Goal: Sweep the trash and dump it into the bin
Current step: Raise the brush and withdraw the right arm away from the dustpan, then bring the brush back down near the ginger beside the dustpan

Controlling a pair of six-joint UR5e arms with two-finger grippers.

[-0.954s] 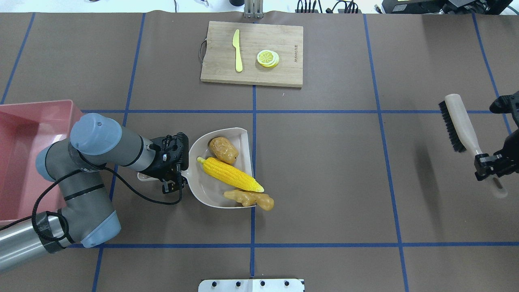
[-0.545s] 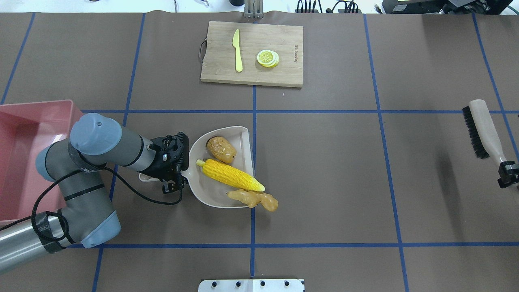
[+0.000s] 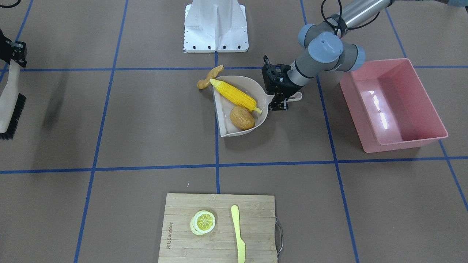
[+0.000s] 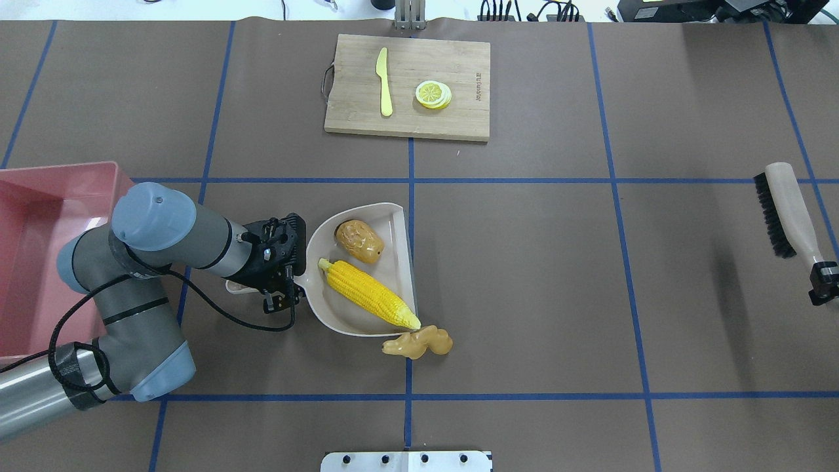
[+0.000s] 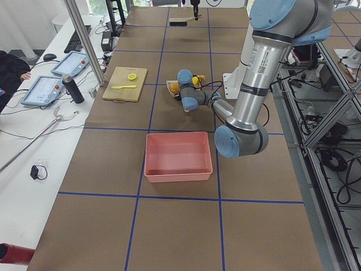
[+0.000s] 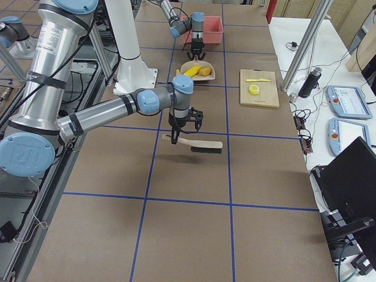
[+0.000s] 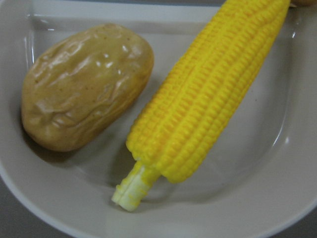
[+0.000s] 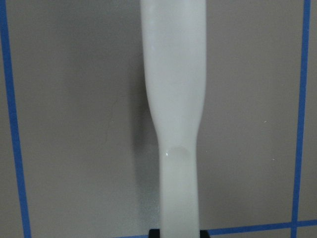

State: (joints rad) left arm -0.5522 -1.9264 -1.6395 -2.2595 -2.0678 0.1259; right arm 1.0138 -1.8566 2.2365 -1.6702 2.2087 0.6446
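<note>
Ginger root [image 4: 419,342] has slipped off the dustpan [image 4: 331,308] onto the worktop [image 4: 524,295], corn cob [image 4: 370,294] and potato [image 4: 359,241] aboard, my left hand [image 4: 283,278] clamped on its handle [image 4: 236,286], right hand [image 4: 823,283] gripping the brush [image 4: 783,210], so I reckon a resweep before the pink bin [image 4: 39,229].

Blue tape [image 4: 524,180] grids the brown table [image 4: 524,295]. In the left-end view, a white desk [image 5: 22,192] sits at nine o'clock.

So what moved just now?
The ginger slid off the dustpan's lip onto the table. The corn swung further into the pan. The brush pulled away towards the table's right edge. The potato, pink bin and cutting board stayed put.
</note>
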